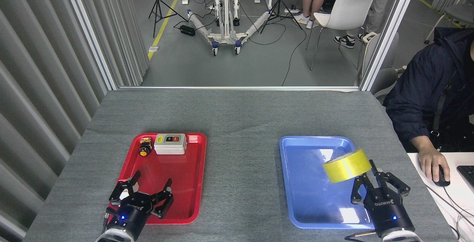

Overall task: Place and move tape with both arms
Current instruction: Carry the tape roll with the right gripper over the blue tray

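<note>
tape held over the blue tray

the grey felt-like table [240, 116] gives much free room between the red tray [192, 182] and the blue tray [307, 197]. the right gripper [364, 179] pinches the tape [347, 165], tilted above the blue tray's right edge. the roll looks light and stiff but smooth, so a grip across its wall seems best. the left gripper [148, 190] hangs spread and empty over the red tray

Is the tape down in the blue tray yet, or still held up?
Held up. The right claw grips the tape, tilted, over the blue tray's right edge; no contact with the tray shows.
</note>
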Tool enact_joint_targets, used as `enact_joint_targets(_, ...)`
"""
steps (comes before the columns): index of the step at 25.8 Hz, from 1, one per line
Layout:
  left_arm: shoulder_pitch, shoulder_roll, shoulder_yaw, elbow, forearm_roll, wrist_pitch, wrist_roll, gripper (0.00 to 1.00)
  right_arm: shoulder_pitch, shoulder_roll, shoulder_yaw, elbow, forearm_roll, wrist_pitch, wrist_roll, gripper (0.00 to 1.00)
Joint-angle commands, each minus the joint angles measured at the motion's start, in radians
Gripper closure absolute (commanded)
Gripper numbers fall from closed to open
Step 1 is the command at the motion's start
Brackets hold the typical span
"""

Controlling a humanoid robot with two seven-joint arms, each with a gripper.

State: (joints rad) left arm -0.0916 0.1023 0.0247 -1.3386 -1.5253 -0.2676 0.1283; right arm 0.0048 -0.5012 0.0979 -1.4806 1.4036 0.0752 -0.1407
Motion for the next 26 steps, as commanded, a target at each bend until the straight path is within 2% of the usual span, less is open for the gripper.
enact_joint_targets(1, 0.0, 0.0, 0.003, -0.001, 0.002, 0.007, -0.022, 0.0, 0.018, 0.007, -0.05, -0.021, -0.124, -0.017, 0.179, 0.78)
enact_joint_targets(3, 0.001, 0.0, 0.004, -0.001, 0.004, 0.007, -0.022, 0.0, 0.023, 0.006, -0.061, -0.027, -0.196, -0.018, 0.259, 0.78)
enact_joint_targets(6, 0.001, -0.001, 0.012, -0.001, 0.014, 0.008, -0.012, 0.0, 0.026, 0.004, -0.078, -0.029, -0.264, -0.022, 0.366, 0.79)
enact_joint_targets(10, 0.001, 0.0, 0.027, -0.001, 0.053, 0.008, -0.007, 0.0, 0.024, 0.004, -0.092, -0.049, -0.397, -0.017, 0.587, 0.79)
enact_joint_targets(15, 0.004, 0.002, 0.034, 0.001, 0.065, 0.008, -0.007, 0.0, 0.017, -0.011, -0.121, -0.082, -0.459, 0.052, 0.75, 0.79)
enact_joint_targets(19, 0.007, 0.004, 0.037, 0.001, 0.065, 0.008, -0.001, 0.0, -0.017, -0.045, -0.121, -0.081, -0.506, 0.106, 0.808, 0.79)
enact_joint_targets(23, 0.007, 0.004, 0.061, 0.001, 0.065, 0.007, -0.001, 0.0, -0.1, -0.111, -0.109, -0.049, -0.635, 0.175, 0.857, 0.79)
enact_joint_targets(26, 0.006, 0.004, 0.072, 0.001, 0.074, 0.008, -0.001, 0.0, -0.15, -0.123, -0.099, 0.0, -0.652, 0.176, 0.885, 0.79)
